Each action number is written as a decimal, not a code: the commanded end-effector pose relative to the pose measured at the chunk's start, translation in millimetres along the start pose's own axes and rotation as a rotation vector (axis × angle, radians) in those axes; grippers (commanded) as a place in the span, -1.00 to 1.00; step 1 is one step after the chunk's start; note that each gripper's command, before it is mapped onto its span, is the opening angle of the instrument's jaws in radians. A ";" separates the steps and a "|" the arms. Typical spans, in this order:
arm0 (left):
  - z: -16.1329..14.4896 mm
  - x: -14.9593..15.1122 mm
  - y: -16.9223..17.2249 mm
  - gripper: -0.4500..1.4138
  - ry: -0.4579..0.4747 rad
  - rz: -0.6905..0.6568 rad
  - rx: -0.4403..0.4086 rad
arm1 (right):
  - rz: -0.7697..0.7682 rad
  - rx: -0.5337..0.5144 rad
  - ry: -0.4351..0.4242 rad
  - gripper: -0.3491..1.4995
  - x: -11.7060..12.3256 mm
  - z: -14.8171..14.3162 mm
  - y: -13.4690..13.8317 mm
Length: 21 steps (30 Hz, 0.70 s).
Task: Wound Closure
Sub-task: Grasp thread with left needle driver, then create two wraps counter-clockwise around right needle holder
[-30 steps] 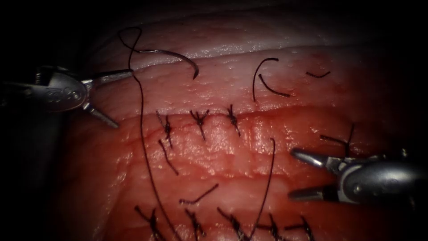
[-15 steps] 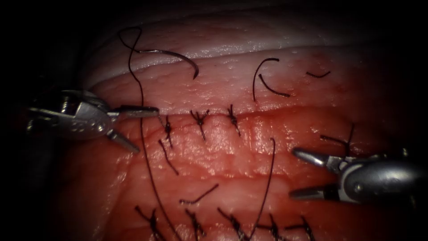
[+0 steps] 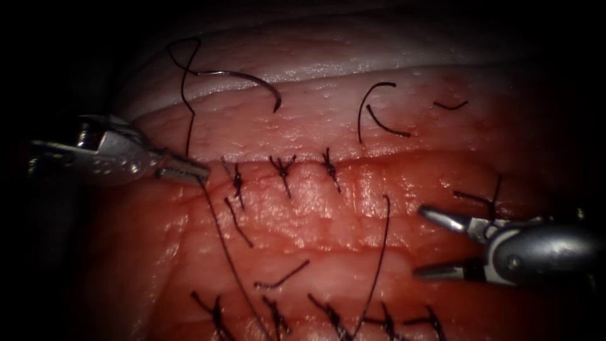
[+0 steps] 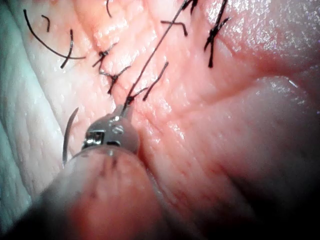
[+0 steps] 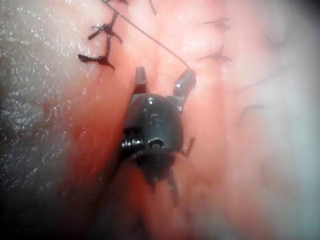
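Observation:
The curved needle (image 3: 243,78) lies free on the pale tissue (image 3: 303,126) above the stitched cut (image 3: 379,161), not in the tissue; it also shows as a grey arc (image 4: 66,134). Its dark thread (image 3: 189,120) loops off the needle's tail and runs down past the cut's left end. My left tool (image 3: 197,173) has its jaws shut on this thread just left of the leftmost stitch (image 3: 237,180); the grip also shows close up (image 4: 125,107). My right tool (image 3: 421,243) stands open right of the cut and holds nothing (image 5: 162,80).
Three knotted stitches sit along the cut, and a second row of knots (image 3: 328,316) lies near the lower edge. Cut thread ends (image 3: 382,113) lie scattered on the tissue. A long loose strand (image 3: 379,252) rises near the right tool.
The left tool came down and right from beside the needle's tail to the thread near the leftmost stitch, and its jaws closed on the thread. The right tool barely moved.

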 end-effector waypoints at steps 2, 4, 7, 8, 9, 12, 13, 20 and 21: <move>-0.9 0.5 -1.9 -1.00 0.035 -0.035 0.086 | 0.027 -0.016 0.026 0.36 0.4 -0.1 1.2; -2.3 1.1 -3.9 -1.00 0.064 -0.078 0.187 | 0.040 -0.029 0.041 0.34 1.1 -0.5 2.1; -4.3 1.8 -7.0 -1.00 0.105 -0.134 0.316 | 0.061 -0.046 0.055 0.29 2.5 -0.6 3.4; -4.9 2.0 -8.1 -1.00 0.118 -0.153 0.354 | 0.067 -0.052 0.058 0.27 2.8 -0.6 3.7; -5.2 2.1 -8.9 -1.00 0.130 -0.164 0.379 | 0.074 -0.062 0.065 0.24 3.3 -0.5 4.1; -5.6 2.3 -10.5 -1.00 0.144 -0.194 0.421 | 0.117 -0.086 0.081 0.05 4.2 0.2 4.7; -5.4 2.4 -10.8 -1.00 0.150 -0.201 0.424 | 0.126 -0.090 0.082 0.04 4.4 0.5 4.8; -2.2 2.6 -10.0 -1.00 0.188 -0.233 0.438 | 0.164 -0.113 0.070 -0.46 5.1 3.8 4.8; -1.7 2.5 -9.6 -1.00 0.195 -0.237 0.434 | 0.165 -0.116 0.069 -0.53 5.1 4.3 4.9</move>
